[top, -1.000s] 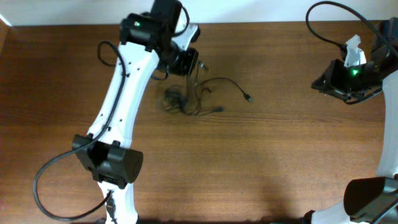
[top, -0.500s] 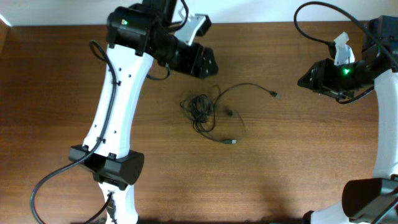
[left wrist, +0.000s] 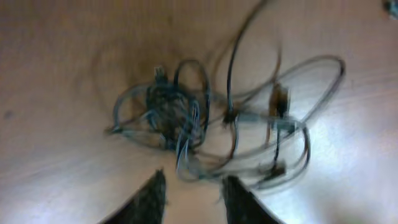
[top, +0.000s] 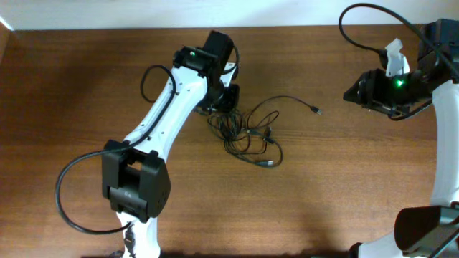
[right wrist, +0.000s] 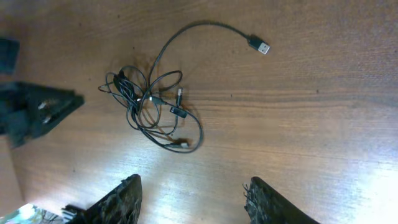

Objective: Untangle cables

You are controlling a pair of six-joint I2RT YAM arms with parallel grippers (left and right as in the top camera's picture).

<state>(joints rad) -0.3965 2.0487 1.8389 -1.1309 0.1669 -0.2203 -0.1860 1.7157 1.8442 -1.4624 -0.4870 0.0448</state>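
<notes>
The cables (top: pixel 244 135) are thin black cords lying in a loose knot with loops on the wooden table. One long end runs right to a metallic plug (top: pixel 315 110). My left gripper (top: pixel 226 98) hovers at the bundle's upper-left edge. In the blurred left wrist view the left gripper (left wrist: pixel 193 194) is open and empty, with the knot (left wrist: pixel 177 118) just beyond its fingers. My right gripper (top: pixel 354 93) is far right of the cables. In its wrist view the right gripper (right wrist: pixel 194 186) is open and empty, with the cables (right wrist: pixel 155 106) and plug (right wrist: pixel 260 45) well ahead.
The brown wooden table (top: pixel 323 193) has its back edge against a white wall (top: pixel 287 11). The left arm's white link (top: pixel 165 122) crosses the table left of the bundle. Thick robot cables loop beside the left arm and above the right gripper.
The left gripper, raised higher half a second ago, has come back down to the bundle's upper-left edge. The cables' loops lie a little more spread. The right arm has held still.
</notes>
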